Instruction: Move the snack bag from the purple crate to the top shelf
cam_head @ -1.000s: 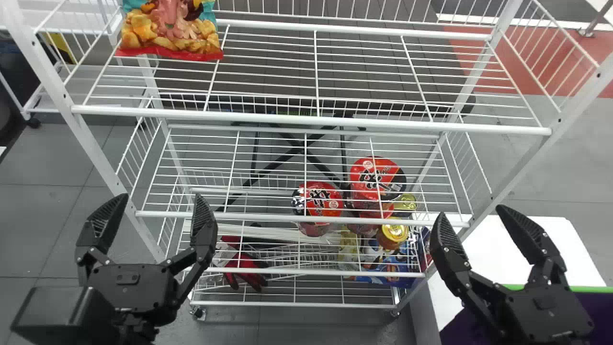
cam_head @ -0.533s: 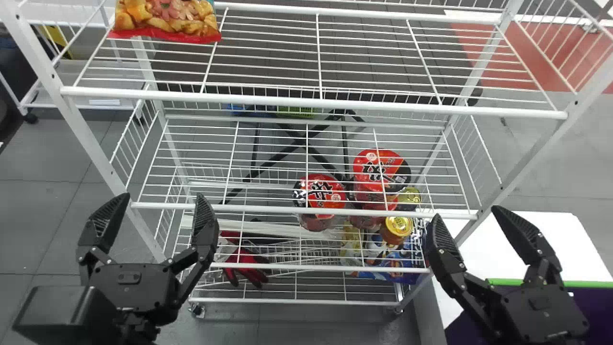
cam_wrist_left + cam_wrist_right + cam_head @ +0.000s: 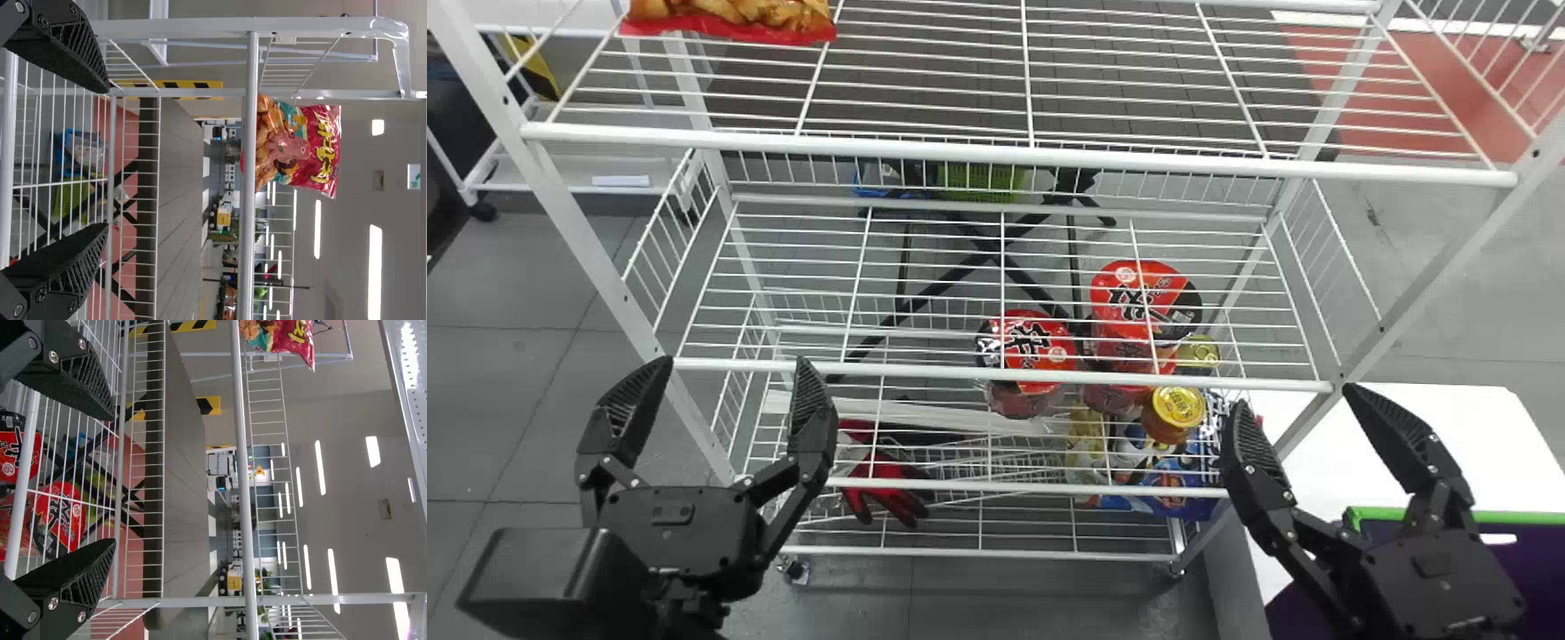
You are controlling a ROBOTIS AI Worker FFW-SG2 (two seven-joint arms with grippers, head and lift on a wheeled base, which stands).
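In the head view my left gripper [image 3: 725, 400] stands open before the rack's left side, and my right gripper [image 3: 1303, 413] is open before its right post, beside the purple crate [image 3: 1529, 560]. A snack bag [image 3: 734, 16] sits at the left end of the top shelf [image 3: 1014, 151], cut by the upper edge. The left wrist view has the bag [image 3: 297, 143] upright on that shelf, beyond the open left gripper [image 3: 107, 157]. From the right wrist the bag [image 3: 283, 337] appears at the top edge, apart from the open right gripper [image 3: 115, 480].
Red noodle cups [image 3: 1032, 351] and a yellow-lidded jar [image 3: 1176, 409] stand on lower rack levels. Red gloves [image 3: 885, 489] lie at the lower left, blue packages [image 3: 1174, 480] at the lower right. A white table [image 3: 1432, 444] adjoins the rack's right side.
The head view has sunk lower, so the top shelf and its bag slid toward the upper edge. Both grippers keep nearly the same place in it and stay open.
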